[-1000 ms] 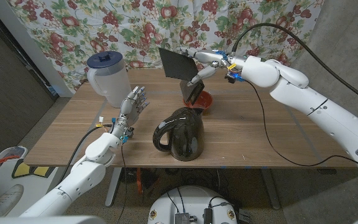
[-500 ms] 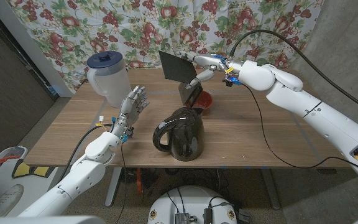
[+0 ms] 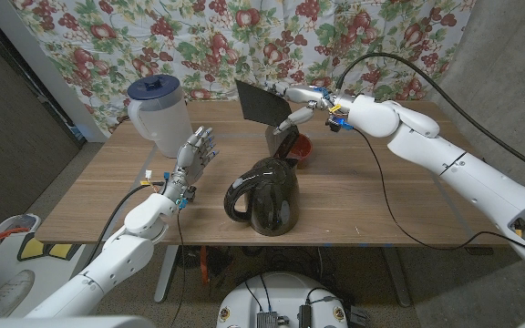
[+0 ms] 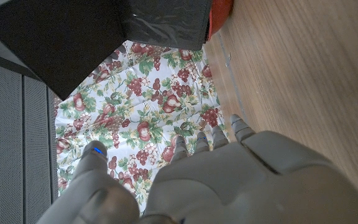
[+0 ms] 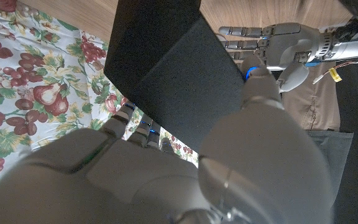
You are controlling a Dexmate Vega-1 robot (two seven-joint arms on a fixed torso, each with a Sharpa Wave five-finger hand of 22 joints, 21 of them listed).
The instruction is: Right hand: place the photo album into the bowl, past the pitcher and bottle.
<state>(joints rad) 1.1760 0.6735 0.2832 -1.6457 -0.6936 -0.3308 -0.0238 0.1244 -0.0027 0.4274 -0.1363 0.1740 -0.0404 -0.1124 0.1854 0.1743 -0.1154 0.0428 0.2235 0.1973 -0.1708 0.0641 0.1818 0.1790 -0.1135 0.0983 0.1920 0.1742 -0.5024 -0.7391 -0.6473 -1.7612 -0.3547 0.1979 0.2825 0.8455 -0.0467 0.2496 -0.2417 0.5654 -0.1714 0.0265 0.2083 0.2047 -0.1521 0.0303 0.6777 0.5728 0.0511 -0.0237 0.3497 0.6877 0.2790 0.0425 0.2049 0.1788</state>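
One edge of the album [image 3: 262, 101] is pinched by the right hand [image 3: 306, 98]; tipping off the bowl [image 3: 301, 148] is risked.

Right hand [image 3: 306, 98], upper centre of frame, holds the open black photo album [image 3: 264, 105] above the red bowl [image 3: 300, 148]. Dark pitcher [image 3: 267, 195] stands centre on the table [image 3: 381, 196]. White bottle [image 3: 158, 109] upper left. Left hand [image 3: 195, 151] raised, fingers apart.

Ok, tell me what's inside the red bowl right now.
The lower end of the black photo album hangs by the red bowl, not in it, with the right hand gripping its open upper cover. The dark pitcher in front hides the bowl's near side and floor.
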